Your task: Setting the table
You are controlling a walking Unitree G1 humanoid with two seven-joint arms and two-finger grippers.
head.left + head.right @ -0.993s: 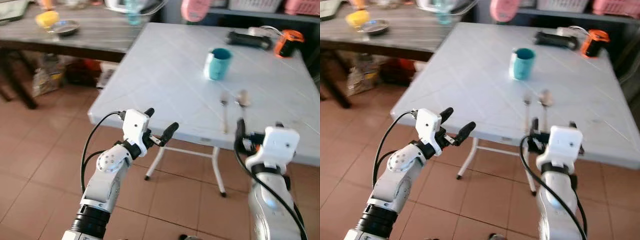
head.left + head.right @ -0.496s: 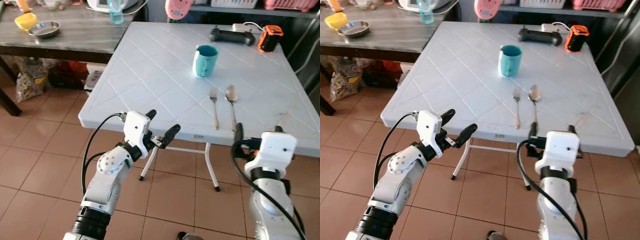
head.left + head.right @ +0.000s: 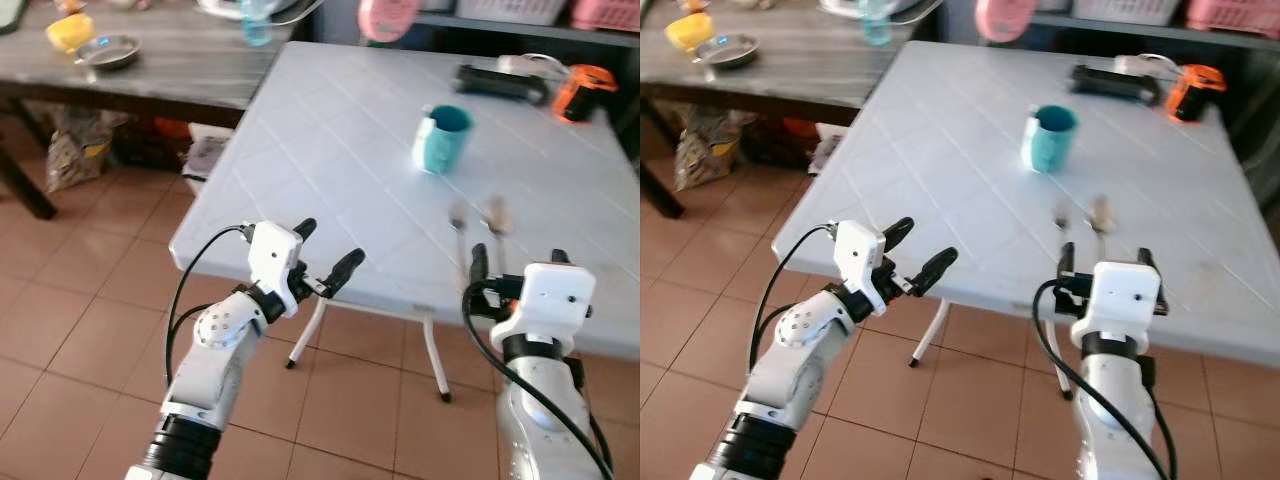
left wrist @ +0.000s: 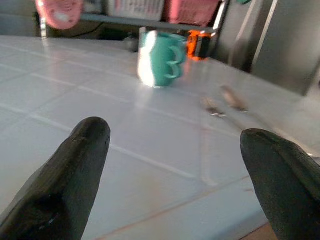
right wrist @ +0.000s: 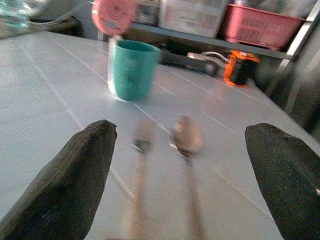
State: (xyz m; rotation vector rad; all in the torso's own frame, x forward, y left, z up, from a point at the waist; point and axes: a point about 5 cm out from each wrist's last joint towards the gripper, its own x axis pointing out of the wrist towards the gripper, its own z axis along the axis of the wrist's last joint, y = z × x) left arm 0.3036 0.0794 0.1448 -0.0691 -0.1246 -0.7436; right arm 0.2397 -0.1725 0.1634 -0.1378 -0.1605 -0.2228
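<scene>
A teal mug stands upright near the middle of the white plastic table. A fork and a spoon lie side by side nearer the front edge, blurred. My left gripper is open, held in the air just in front of the table's near-left edge. My right gripper is open too, at the front edge just short of the fork and spoon. Neither holds anything.
A black controller and an orange object lie at the table's far side. A dark wooden table at the back left carries a metal bowl and a yellow item. Tiled floor lies below.
The whole picture has shifted and blurred, so the camera moved. Both grippers hold the same open pose before the table.
</scene>
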